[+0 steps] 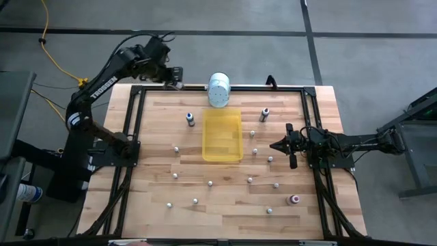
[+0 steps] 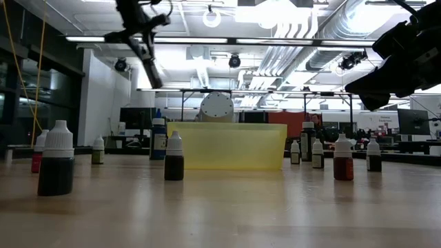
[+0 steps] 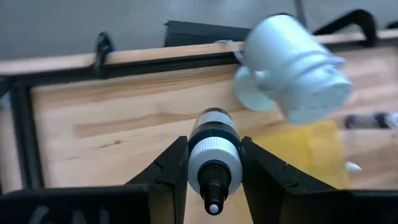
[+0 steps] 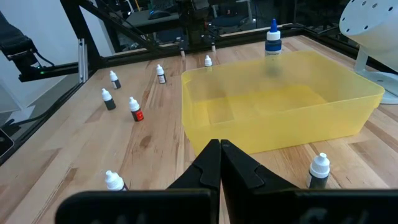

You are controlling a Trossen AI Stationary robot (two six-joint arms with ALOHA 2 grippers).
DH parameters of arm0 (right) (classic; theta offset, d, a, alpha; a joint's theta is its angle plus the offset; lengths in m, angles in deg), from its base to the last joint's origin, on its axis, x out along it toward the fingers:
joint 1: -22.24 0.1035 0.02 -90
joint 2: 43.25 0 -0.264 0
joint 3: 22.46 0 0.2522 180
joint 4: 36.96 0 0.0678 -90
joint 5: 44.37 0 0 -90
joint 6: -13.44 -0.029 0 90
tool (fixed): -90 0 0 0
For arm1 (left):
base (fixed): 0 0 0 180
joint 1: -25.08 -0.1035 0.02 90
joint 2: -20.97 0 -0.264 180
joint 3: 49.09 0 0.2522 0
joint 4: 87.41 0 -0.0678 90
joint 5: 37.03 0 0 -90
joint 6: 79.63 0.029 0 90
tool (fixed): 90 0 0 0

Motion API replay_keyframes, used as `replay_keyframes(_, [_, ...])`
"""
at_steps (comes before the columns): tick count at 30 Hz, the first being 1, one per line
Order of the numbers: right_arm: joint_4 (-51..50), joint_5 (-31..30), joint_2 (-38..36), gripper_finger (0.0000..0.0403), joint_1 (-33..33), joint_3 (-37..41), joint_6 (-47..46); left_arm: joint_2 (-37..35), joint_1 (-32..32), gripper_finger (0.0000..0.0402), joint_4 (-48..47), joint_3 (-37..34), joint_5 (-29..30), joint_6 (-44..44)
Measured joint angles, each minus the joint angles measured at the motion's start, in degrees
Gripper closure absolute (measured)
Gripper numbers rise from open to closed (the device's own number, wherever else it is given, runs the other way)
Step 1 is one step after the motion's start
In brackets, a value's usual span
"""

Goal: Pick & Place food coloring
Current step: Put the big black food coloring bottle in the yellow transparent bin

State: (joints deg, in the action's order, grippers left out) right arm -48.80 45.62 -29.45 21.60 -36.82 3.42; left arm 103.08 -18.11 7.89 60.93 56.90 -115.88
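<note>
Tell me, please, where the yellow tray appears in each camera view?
High view: yellow tray at table centre, just below the white container.
Low view: tray mid-picture, container rising behind it.
Left wrist view: only a yellow corner, beneath the container.
Right wrist view: tray fills the middle; container at the upper right.
</note>
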Motion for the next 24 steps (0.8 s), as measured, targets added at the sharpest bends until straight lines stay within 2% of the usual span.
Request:
replay_keyframes(9, [0.00,-0.01,0.00,0.0402,0.00,0.00,0.01,10.32,7.34,0.0293,-5.50,15.44,-4.86,7.88])
replay_keyframes(14, [0.00,-0.01,0.00,0.0402,0.00,0.00,0.00,15.39,11.38,0.0293,-8.39,21.44,-6.59,11.18])
replay_keyframes(24, [0.00,0.00,0.00,0.0402,0.00,0.00,0.00,23.41,19.77,0.0293,-8.40,24.05,-7.59,15.09])
